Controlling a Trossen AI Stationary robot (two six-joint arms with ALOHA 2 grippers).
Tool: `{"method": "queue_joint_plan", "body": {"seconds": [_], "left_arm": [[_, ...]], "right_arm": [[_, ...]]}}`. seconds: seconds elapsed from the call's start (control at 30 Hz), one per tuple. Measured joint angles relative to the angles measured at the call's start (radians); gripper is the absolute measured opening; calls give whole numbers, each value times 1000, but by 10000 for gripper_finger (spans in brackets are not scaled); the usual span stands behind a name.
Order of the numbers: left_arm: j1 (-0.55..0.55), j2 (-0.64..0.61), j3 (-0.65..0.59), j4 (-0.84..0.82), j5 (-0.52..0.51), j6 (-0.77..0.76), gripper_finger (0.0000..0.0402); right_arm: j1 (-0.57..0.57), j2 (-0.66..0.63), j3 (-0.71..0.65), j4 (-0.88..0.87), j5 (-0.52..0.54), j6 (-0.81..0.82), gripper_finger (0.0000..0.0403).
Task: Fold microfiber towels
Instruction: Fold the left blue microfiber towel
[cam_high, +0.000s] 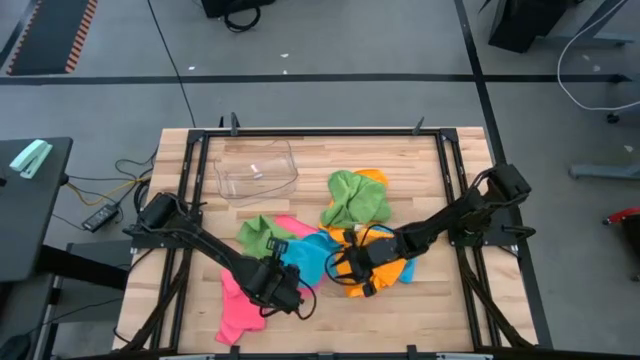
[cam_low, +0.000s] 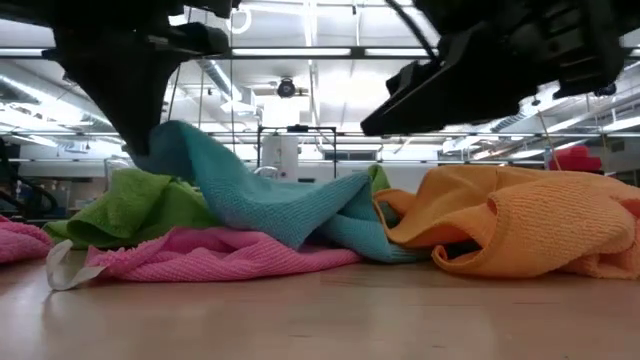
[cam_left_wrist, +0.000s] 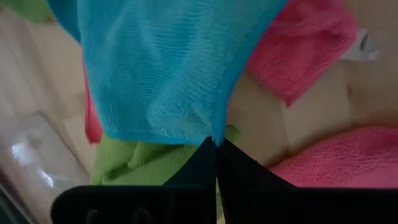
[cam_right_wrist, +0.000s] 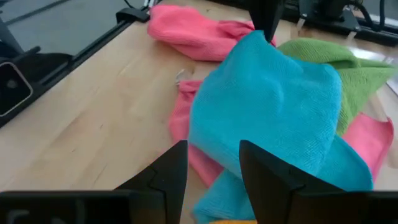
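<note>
Now the left hand (cam_left_wrist: 216, 142) is closed tight on an edge of the sky blue towel (cam_left_wrist: 168, 68), pinching it up off the tabletop (cam_high: 330, 320) so the cloth hangs like a tent over the pile. From the low view the blue towel (cam_low: 270, 205) slopes down from the raised corner on the left to the wood, draped across a pink towel (cam_low: 220, 255) and a green towel (cam_low: 135, 205), with an orange towel (cam_low: 520, 230) bunched to the right. The right hand (cam_right_wrist: 212, 163) hovers just beside the blue towel's (cam_right_wrist: 267, 106) lower end with its fingers parted and nothing between them. Seen from above, the heap lies near the middle of the tabletop, another green towel (cam_high: 352, 197) on orange cloth farther back, and a clear plastic tub (cam_high: 257, 170) toward the far left. A pink towel (cam_high: 240, 312) trails toward the near edge below the left hand (cam_high: 283, 297).
</note>
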Motion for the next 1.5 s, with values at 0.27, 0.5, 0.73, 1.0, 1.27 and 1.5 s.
{"method": "queue_joint_plan", "body": {"seconds": [0.27, 0.5, 0.73, 1.0, 1.27, 1.5], "left_arm": [[27, -6, -118, 214, 0, 73, 12], [83, -7, -232, 325, 10, 145, 19], [180, -7, -302, 412, 12, 258, 8], [256, -85, -303, 384, 12, 342, 22], [304, -259, -303, 338, 28, 383, 12], [374, -312, -302, 334, 147, 416, 24]], "right_arm": [[48, -5, 0, -54, 29, -19, 154], [37, -12, 0, -152, 45, -70, 154], [-14, -78, -2, -266, 49, -86, 154], [-62, -224, -20, -336, 49, -62, 154], [-143, -235, -36, -319, 20, -64, 154], [-217, -287, -31, -333, -70, -39, 154]]}}
